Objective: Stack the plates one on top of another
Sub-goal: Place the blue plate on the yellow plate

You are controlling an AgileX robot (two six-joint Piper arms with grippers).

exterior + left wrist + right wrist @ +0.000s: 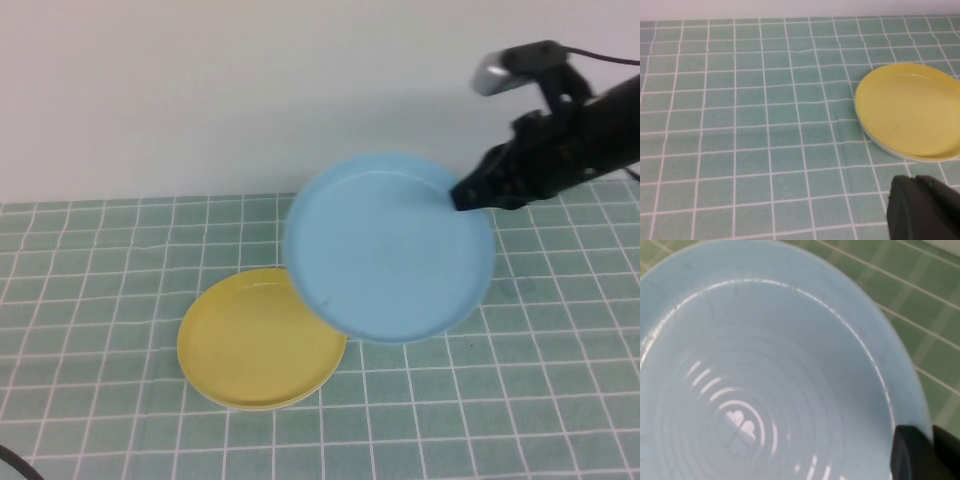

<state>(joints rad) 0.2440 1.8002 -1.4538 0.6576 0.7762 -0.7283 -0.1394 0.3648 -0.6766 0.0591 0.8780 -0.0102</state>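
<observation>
Two plates are plainly in view, with a pale edge under one of them hinting at a third.

Item 1: light blue plate. Round, shallow, low raised rim. Carried above the table, tilted, its near-left edge overlapping the yellow plate in the high view. Pinched at its far-right rim by the right gripper, which is closed on that rim. The right wrist view shows a glossy inner face with concentric moulded rings and a small embossed mark at centre; no lettering can be read there.

Item 2: yellow plate. Same size and form, lying flat on the table left of centre. A whitish edge shows beneath its rim in the left wrist view, probably the white plate underneath; it cannot be confirmed.

Handling, as judged: thin plastic, light, stiff enough to stay flat from a single rim pinch, smooth and likely slippery between hard fingers. The rim is the only practical hold, since the flat base offers nothing to grip. Unlikely to break if dropped, though it could skid or land off-centre.

Item 3: left gripper. Parked high at the robot's left, near the yellow plate but clear of it, holding nothing; its fingers are shut.

Item 4: green gridded mat, white lines, covering the table. No brands or writing are visible anywhere.
</observation>
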